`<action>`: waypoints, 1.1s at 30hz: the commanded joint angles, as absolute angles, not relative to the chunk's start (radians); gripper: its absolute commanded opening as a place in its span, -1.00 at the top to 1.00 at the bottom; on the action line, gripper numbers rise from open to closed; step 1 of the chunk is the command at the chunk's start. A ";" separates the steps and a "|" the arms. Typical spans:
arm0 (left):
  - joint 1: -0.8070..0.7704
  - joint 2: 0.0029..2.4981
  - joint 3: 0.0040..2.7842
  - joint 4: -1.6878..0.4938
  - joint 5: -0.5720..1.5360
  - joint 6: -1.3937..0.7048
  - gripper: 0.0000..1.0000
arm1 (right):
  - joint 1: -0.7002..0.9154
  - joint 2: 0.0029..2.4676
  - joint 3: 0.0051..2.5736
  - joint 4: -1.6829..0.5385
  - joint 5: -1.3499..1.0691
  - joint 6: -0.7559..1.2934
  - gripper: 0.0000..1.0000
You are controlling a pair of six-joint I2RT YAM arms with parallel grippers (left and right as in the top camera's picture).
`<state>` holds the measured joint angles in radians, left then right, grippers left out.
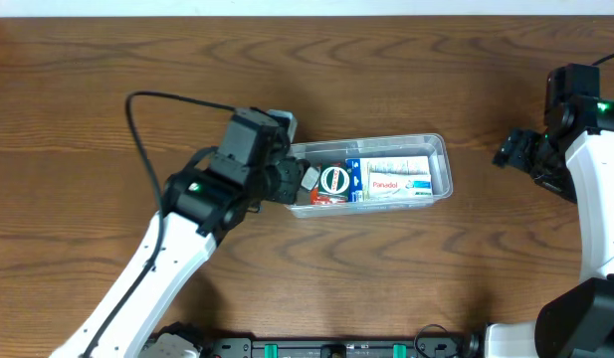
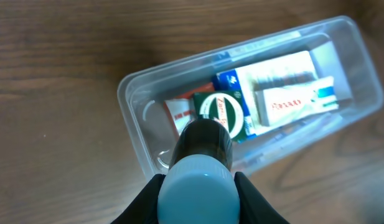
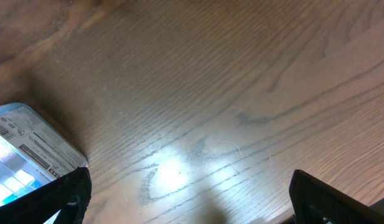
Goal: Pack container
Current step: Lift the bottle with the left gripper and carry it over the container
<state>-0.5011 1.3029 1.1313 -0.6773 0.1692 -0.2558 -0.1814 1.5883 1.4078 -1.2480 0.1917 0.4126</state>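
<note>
The clear plastic container [image 1: 442,149] lies mid-table with printed boxes inside: a green one with a white oval [image 1: 335,181] and a white one with red lettering [image 1: 396,179]. My left gripper [image 1: 295,182] hovers at its left end, shut on a dark bottle with a pale blue cap [image 1: 308,177]. In the left wrist view the cap [image 2: 199,186] fills the space between the black fingers of that gripper [image 2: 198,190], and the bottle points down toward the container [image 2: 126,93] beside the green box [image 2: 224,114]. My right gripper [image 1: 515,151] stands open at the far right, with bare wood under it [image 3: 188,193].
A red-and-white item [image 2: 179,115] lies at the container's left end under the bottle. The right wrist view shows the labelled end of the clear plastic container [image 3: 23,149] at its left edge. A black cable [image 1: 137,129] loops above the left arm.
</note>
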 commanded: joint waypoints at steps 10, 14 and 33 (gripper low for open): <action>-0.540 1.395 1.147 -0.643 -0.052 -0.313 0.75 | -0.187 1.584 1.407 -1.248 0.198 0.418 -0.99; -0.540 1.421 1.147 -0.635 -0.057 -0.314 0.75 | -0.186 1.584 1.407 -1.248 0.198 0.418 -0.98; -0.540 1.515 1.147 -0.607 -0.058 -0.361 0.74 | -0.183 1.584 1.407 -1.248 0.198 0.418 -0.99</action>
